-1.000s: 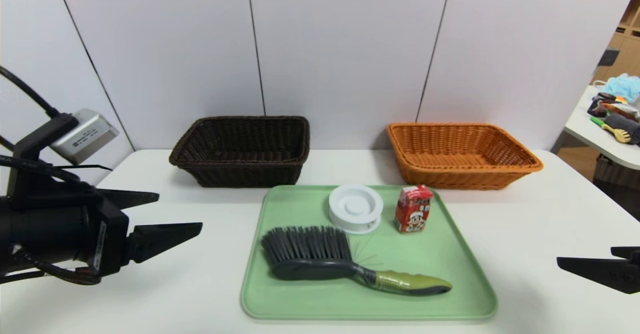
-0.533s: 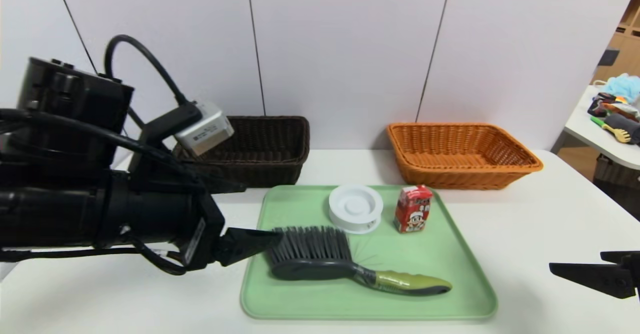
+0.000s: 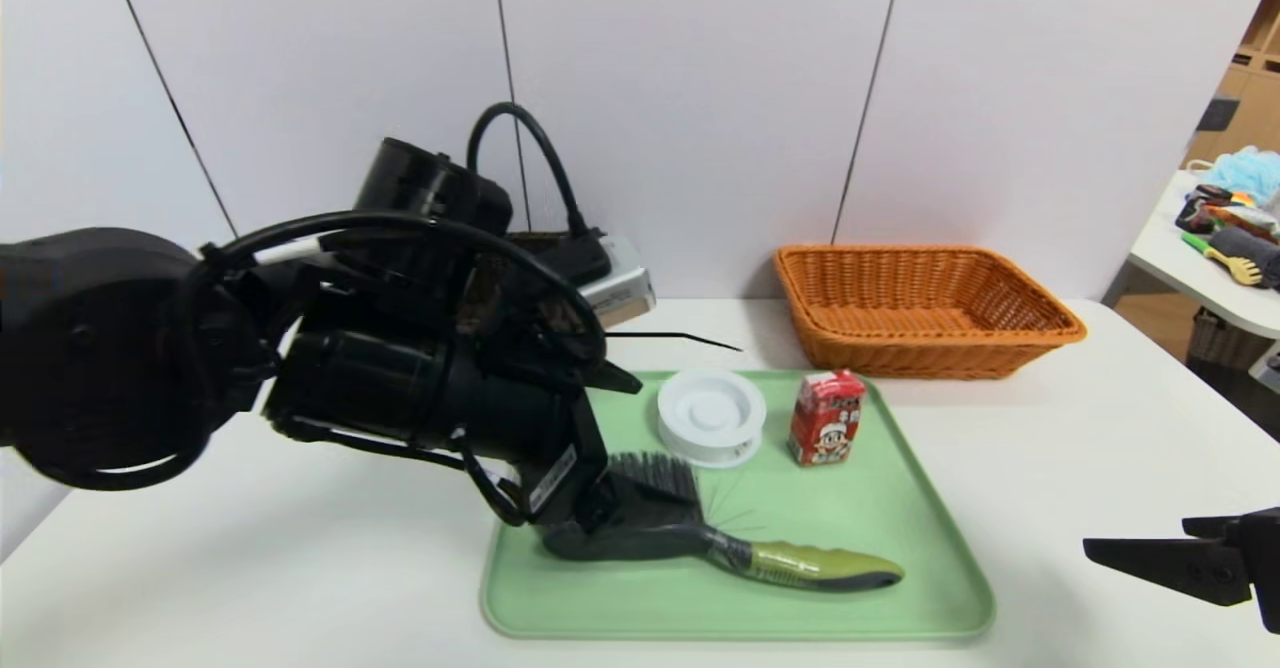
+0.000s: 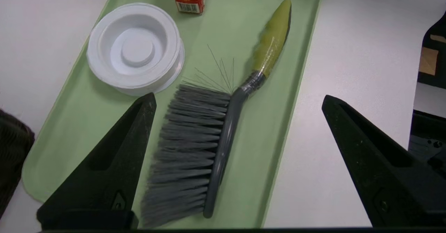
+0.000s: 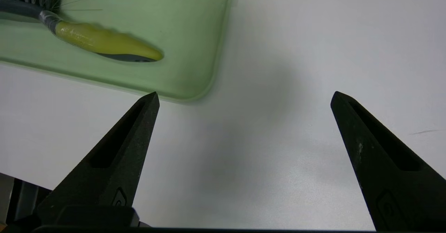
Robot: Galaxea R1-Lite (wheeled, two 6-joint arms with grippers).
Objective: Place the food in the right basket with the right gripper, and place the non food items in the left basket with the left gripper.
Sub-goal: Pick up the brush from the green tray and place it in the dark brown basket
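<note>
Across the white table (image 3: 1000,468), seen from the head, the left arm (image 3: 400,348) covers most of the dark basket (image 3: 530,240) and part of the brush's (image 3: 825,566) bristles. Left wrist view clears that up: whole bristle block in sight, dark grey, handle running off to olive-green, plus one dark woven edge of the basket. Carton (image 3: 828,418) cut off in that view, a barcode on its lower side; the head view gives its face, red with a cartoon child and a pale top. Right wrist view holds only the handle, some bristles and a tray corner.

Other things, by size: green tray (image 3: 800,613), flat on the table; orange basket (image 3: 930,348), behind the tray's right part, nothing in front of its opening; side table (image 3: 1220,278) at far right, with a blue mesh puff (image 3: 1250,176) and a yellow fork (image 3: 1240,268).

Left gripper (image 4: 239,100) above the tray's left part, over the brush, fingers spread wide, nothing between them gripped. Right gripper (image 5: 245,93) over bare table, right of the tray, fingers also wide, holding nothing.

Brush lies across the tray's near half, a few loose bristles straying. White spool (image 3: 711,416) behind it, round, raised centre. Carton upright, right of the spool, apart from it.
</note>
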